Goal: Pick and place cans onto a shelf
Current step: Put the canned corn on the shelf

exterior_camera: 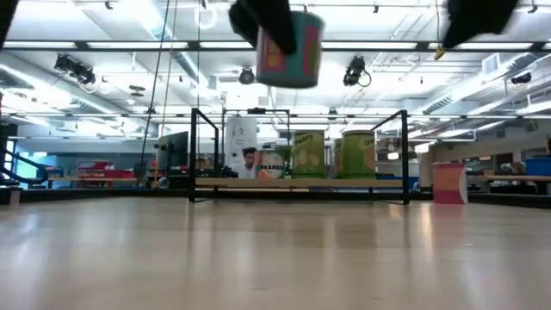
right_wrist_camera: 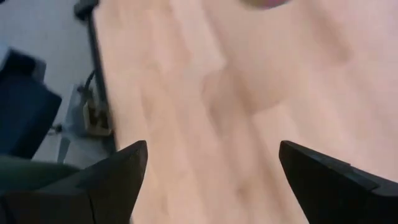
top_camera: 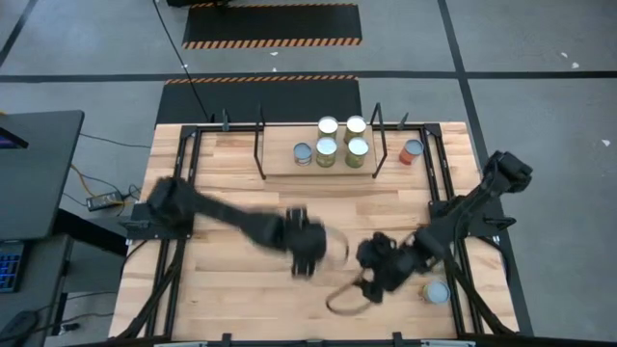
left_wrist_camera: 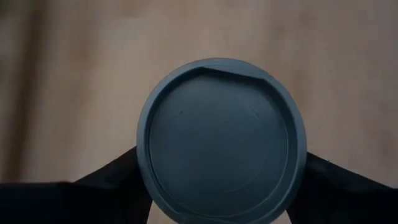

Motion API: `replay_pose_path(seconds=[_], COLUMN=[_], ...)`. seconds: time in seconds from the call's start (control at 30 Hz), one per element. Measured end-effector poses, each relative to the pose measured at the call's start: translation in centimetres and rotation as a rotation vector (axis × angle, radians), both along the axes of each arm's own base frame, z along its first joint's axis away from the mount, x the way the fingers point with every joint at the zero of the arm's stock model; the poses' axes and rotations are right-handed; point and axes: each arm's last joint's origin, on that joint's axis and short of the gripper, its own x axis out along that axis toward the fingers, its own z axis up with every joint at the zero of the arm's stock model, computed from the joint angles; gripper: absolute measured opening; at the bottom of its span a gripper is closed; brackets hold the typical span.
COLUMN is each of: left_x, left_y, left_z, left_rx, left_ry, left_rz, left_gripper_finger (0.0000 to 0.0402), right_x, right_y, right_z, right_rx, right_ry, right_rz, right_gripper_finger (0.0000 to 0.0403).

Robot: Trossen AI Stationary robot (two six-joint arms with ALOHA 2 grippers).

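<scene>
A: Left wrist view has the can (left_wrist_camera: 222, 142) filling the middle of the frame, round end facing the camera, with the left gripper (left_wrist_camera: 222, 186) clamped on it, one dark finger (left_wrist_camera: 109, 186) on either side. In the low view the same can (exterior_camera: 293, 47) hangs at the top centre, clear of the table, pink and teal label showing. I'd guess it's lifted that high so it clears the shelf's wire frame on the way in.

B: Where's the shelf then?

A: High view, upper middle: the shelf (top_camera: 280, 164), with four cans on it. Two sit at the back (top_camera: 329, 126) (top_camera: 356, 124), two in front (top_camera: 327, 148) (top_camera: 358, 149). A fifth (top_camera: 303, 153) looks to be on the board's front edge, just left of them. One reddish can (top_camera: 413, 150) stands on the table just right of the right-hand frame (top_camera: 378, 135).

B: And the other arm?

A: Right gripper (top_camera: 371, 280) is lower centre-right in the high view, close to the left one (top_camera: 308, 253). Its own camera shows the fingers (right_wrist_camera: 112, 180) spread wide with only bare table (right_wrist_camera: 249, 124) between them. One more can (top_camera: 436, 292) sits at lower right, near that arm.

B: Anything in the way?

A: The left end of the board is free, so there's room. My worry would be the left frame (top_camera: 258, 140) and the two arms sitting so close together.
</scene>
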Motion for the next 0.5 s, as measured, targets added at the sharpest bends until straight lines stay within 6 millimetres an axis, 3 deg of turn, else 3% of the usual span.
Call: replay_pose_path(seconds=[0.17, 0.27, 0.5], left_x=[-1.0, -2.3, -3.8], left_y=[10.3, 15.8, 27.6], left_z=[4.2, 5.9, 5.4], left_rx=[0.027, 0.050, 0.030], left_ry=[-0.027, -0.048, -0.065], left_rz=[0.158, 0.259, 0.318], left_gripper_finger=[0.0276, 0.0276, 0.0276], right_x=[1.4, 1.0, -0.7], right_y=[-5.3, -8.2, -13.6], right_z=[2.2, 4.0, 7.5], right_rx=[-0.020, -0.033, -0.179], right_ry=[-0.043, -0.084, -0.209], right_rz=[-0.042, -0.089, -0.111], right_gripper_finger=[0.0373, 0.0373, 0.0373])
